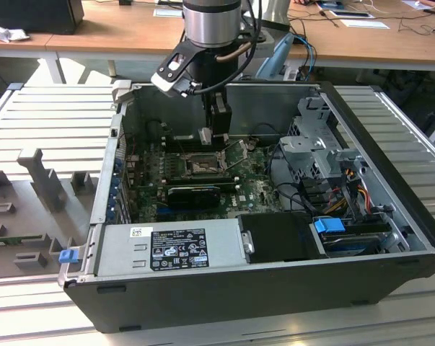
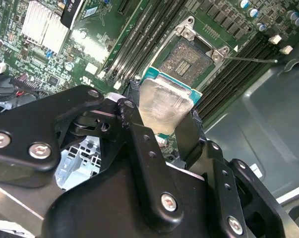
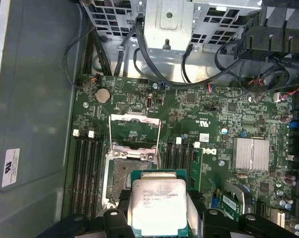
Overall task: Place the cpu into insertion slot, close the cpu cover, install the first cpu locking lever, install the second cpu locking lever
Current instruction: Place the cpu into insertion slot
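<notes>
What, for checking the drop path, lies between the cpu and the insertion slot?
Nothing: in the second wrist view the cpu in the claw hangs near the insertion slot, gap bare.

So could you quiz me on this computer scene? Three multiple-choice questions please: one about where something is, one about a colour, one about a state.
1. Where is the cpu?
A. Lying on a desk
B. Held in the gripper
C. Lying on the case floor

2. What colour is the circuit board around the insertion slot?
A. Red
B. White
C. Green

3. How does the cpu cover stand?
A. Swung open
B. Shut over the chip
C. Taken off and lying outside the case

Answers:
1 B: the fingers clamp the cpu at two opposite edges, and it is not yet in the insertion slot.
2 C: the board is green in both wrist views.
3 A: the frame is tilted back, leaving the insertion slot bare.
</notes>
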